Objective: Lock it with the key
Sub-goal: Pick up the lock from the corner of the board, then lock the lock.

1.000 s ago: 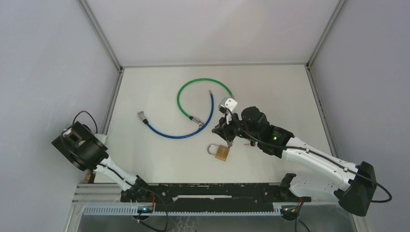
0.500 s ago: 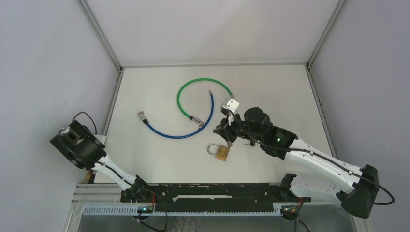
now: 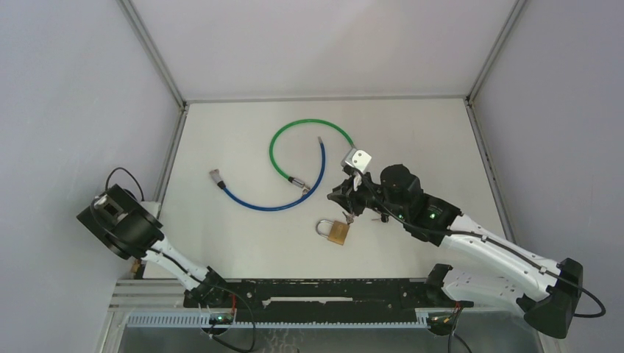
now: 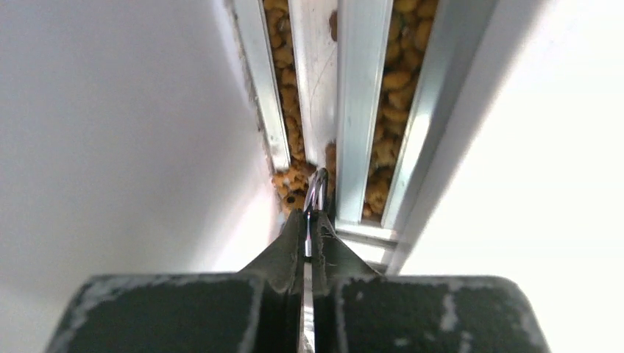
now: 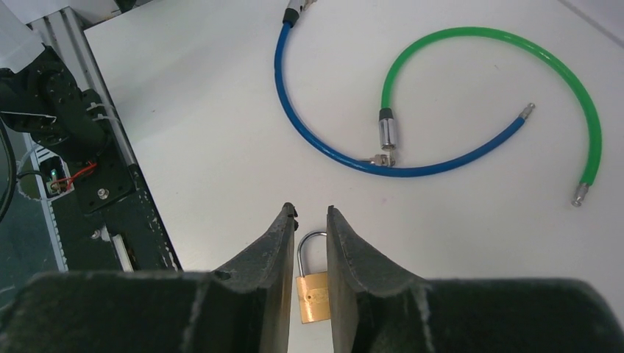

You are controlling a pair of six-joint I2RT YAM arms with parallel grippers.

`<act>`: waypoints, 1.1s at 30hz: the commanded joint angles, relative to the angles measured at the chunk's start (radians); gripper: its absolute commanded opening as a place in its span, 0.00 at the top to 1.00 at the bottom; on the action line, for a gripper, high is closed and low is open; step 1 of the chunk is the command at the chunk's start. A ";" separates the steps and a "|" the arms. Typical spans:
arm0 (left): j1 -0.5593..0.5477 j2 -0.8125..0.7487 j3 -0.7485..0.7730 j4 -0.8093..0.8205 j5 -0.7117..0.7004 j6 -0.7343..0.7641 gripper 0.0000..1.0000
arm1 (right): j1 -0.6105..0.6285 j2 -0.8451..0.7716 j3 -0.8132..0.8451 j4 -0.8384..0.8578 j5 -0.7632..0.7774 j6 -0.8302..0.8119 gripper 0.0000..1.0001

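While left claw (image 4: 312,220) pinches key (image 4: 317,184), right (image 5: 312,213) overhangs padlock (image 5: 313,296).

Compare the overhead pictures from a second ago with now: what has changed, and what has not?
The right arm swung slightly rightward, elbow included; its open right gripper ends up close to the padlock. The left gripper is shut on a thin metal piece; that arm barely shifted. Padlock, green cable and blue cable stayed put.

Left pincer (image 4: 307,220) closed; right pincer (image 5: 312,213) narrowly parted.
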 commanded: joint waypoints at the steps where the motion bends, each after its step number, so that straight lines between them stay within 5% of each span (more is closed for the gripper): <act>1: 0.026 -0.139 0.060 -0.055 0.102 -0.097 1.00 | 0.008 -0.029 0.043 0.024 0.007 -0.013 0.71; 17: -0.028 -0.386 0.049 -0.134 0.267 -0.140 1.00 | 0.009 -0.065 0.043 0.036 -0.009 -0.017 0.70; 25: -0.290 -0.608 0.097 -0.309 0.454 -0.285 1.00 | 0.008 -0.029 0.043 0.102 -0.055 0.067 0.68; 33: -0.699 -0.754 0.258 -0.461 0.595 -0.493 1.00 | 0.004 0.040 0.010 0.250 -0.111 0.164 0.65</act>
